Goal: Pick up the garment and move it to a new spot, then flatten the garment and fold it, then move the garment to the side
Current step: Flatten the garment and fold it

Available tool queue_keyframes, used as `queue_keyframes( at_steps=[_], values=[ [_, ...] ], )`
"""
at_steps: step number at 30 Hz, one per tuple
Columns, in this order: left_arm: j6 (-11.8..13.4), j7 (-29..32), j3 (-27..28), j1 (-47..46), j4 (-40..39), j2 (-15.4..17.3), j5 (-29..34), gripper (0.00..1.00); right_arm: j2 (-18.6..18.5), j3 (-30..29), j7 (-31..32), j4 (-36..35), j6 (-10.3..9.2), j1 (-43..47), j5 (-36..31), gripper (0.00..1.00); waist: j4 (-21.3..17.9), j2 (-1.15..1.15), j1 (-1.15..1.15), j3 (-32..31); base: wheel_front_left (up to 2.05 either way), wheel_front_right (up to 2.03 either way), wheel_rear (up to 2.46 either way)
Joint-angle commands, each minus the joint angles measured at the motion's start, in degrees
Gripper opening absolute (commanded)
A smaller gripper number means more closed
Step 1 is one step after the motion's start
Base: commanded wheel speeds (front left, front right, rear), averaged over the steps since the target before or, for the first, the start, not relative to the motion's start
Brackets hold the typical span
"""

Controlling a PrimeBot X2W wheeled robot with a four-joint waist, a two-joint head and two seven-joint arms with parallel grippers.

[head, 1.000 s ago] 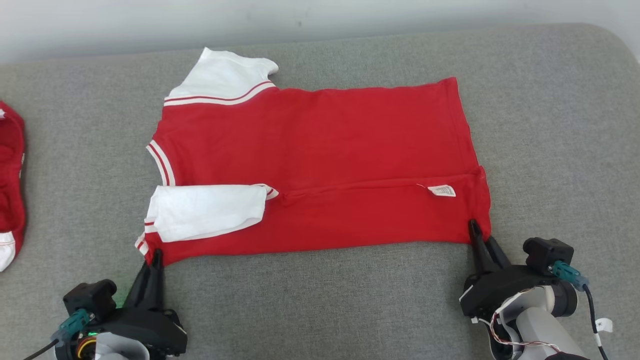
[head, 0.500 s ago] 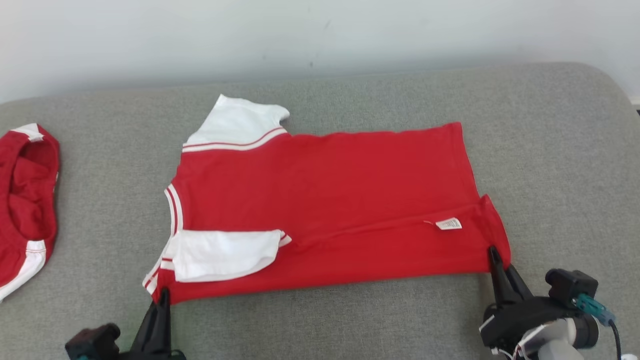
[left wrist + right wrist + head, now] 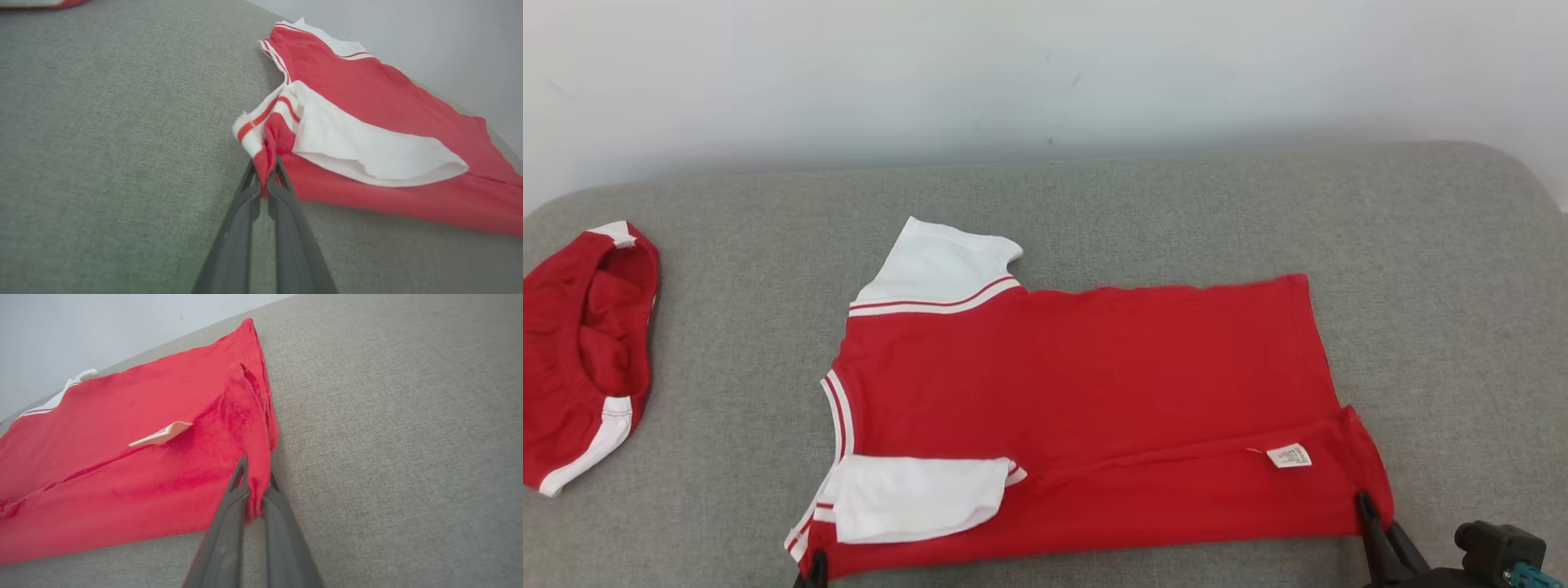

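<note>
The shirt point(image 3: 1094, 392) lies flat on the grey cushion point(image 3: 1217, 212), its near edge already folded over. The left gripper point(image 3: 266, 165) is clamped on the near sleeve corner and the right gripper point(image 3: 257, 473) on the near hem corner. Pinching both corners probably lets the shirt slide nearer evenly.

Head view's bottom edge crops the left gripper point(image 3: 815, 565); print on the label point(image 3: 1289, 456) is illegible.
</note>
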Motion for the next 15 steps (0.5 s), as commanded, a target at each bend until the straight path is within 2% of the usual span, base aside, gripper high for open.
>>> queue_keyframes(
  at_steps=[1, 2, 3, 4, 5, 9, 15],
  values=[
    [0.49, -0.18, 0.34, 1.40, -0.15, -0.06, 0.34, 0.00, 0.74, -0.60, 1.25, -1.26, -0.14, 1.41, -0.29, 0.00, 0.02, 0.00, 0.01, -0.34, 0.00, 0.00, 0.00],
    [0.55, -0.18, 0.39, 1.65, -0.15, -0.15, 0.50, 0.00, 1.01, -0.71, 1.90, -1.61, -0.14, 1.79, -0.27, 0.00, 0.04, 0.00, 0.01, -0.43, 0.00, 0.00, 0.00],
    [0.61, -0.18, 0.41, 1.79, -0.19, -0.16, 0.72, 0.24, 1.21, -0.71, 2.47, -1.93, -0.14, 1.98, -0.58, 0.59, 0.06, 0.00, 0.01, -0.54, 0.00, 0.00, 0.00],
    [0.90, -0.18, 0.33, 1.87, -0.20, -0.09, 1.17, 0.50, 1.51, -0.78, 2.71, -2.31, -0.14, 2.00, -0.79, 1.00, 0.14, 0.00, 0.01, -0.66, 0.00, 0.00, 0.00],
    [0.98, -0.18, 0.22, 2.00, -0.19, -0.02, 1.48, 1.00, 1.66, -0.77, 2.86, -2.69, -0.14, 1.98, -1.02, 1.00, 0.20, 0.00, 0.01, -0.74, 0.00, 0.00, 0.00],
    [0.86, -0.17, 1.15, 1.85, -1.93, 0.14, 2.90, 1.00, 1.73, -1.07, 2.24, -3.98, -0.14, 1.37, -1.97, 1.00, 0.43, 0.00, 0.01, -1.06, 0.00, 0.00, 0.00],
    [0.79, -0.18, 5.52, 2.39, -7.79, 0.05, 6.70, 1.00, 1.64, -0.30, -1.56, -6.32, -0.14, -0.51, -3.82, 1.00, 0.32, 0.00, 0.01, -1.49, 0.00, 0.00, 0.00]
  ],
)
